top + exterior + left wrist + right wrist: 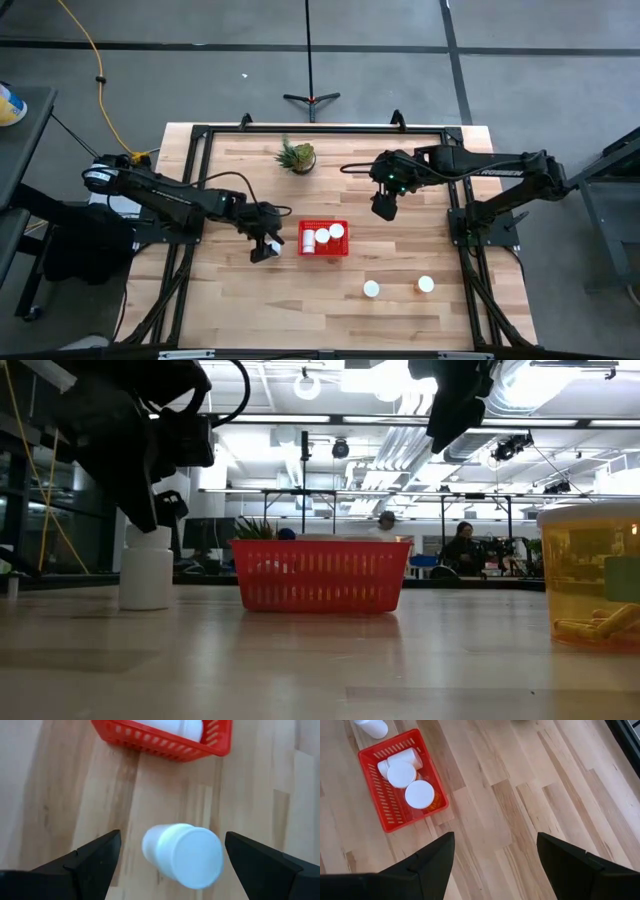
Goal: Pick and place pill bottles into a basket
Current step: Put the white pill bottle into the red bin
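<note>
While the right tool (495, 865) hangs spread, the left tool (170, 862) straddles, released, a white bottle (182, 855) beside the basket (165, 742)

One camera looks straight down on the table (330, 290). Another sits level on it. Both wrist cameras share the basket (375, 815).

We see a grey floor (520, 30) around the wooden table (330, 300), a yellow cable (95, 70) at ten o'clock, a tripod base (311, 98) at twelve, ceiling pipes (330, 435) and a seated person (462, 547) beyond
</note>
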Controlling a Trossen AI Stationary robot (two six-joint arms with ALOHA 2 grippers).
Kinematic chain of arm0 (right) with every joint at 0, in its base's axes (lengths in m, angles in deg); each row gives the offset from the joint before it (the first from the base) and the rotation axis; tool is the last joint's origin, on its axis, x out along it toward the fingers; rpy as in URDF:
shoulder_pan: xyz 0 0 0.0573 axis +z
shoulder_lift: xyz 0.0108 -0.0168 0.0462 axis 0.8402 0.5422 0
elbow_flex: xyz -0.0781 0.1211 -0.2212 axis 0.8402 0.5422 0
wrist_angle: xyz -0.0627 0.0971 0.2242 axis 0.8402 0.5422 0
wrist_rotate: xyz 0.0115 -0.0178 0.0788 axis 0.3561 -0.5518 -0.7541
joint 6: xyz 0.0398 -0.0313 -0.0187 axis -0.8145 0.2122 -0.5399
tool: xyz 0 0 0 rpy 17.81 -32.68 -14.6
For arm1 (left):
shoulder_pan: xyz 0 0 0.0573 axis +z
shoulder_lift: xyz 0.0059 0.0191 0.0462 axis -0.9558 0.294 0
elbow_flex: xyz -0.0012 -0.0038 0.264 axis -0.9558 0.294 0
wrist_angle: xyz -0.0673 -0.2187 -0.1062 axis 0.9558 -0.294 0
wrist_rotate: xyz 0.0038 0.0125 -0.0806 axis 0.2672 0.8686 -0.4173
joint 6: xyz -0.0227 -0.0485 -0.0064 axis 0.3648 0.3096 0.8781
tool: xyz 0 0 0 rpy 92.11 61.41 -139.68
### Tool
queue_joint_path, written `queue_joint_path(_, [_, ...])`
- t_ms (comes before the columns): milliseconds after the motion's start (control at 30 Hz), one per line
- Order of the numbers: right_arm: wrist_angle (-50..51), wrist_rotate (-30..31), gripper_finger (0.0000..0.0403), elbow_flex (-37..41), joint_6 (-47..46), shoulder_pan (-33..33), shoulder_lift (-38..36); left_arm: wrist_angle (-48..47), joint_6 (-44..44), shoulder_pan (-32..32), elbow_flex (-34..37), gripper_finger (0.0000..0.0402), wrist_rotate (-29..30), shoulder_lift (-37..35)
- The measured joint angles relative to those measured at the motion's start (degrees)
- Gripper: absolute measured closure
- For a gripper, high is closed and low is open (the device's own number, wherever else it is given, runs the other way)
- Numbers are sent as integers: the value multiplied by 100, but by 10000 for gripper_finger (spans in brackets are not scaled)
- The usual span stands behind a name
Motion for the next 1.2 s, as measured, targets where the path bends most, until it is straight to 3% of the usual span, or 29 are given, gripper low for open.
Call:
queue_joint_path(233, [1,0,130,0,6,-1,0,15,122,-50,0,19,-134,0])
queue_joint_path(767, [1,0,130,0,88,0,0,29,140,-48,0,114,-254,0])
queue_joint_path(967, [3,39,130,0,96,1,0,59,162,-286,0,121,-265,11])
queue_joint_path(1200, [-5,90,130,2,96,-1,-2,284,155,-695,-9,120,12,532])
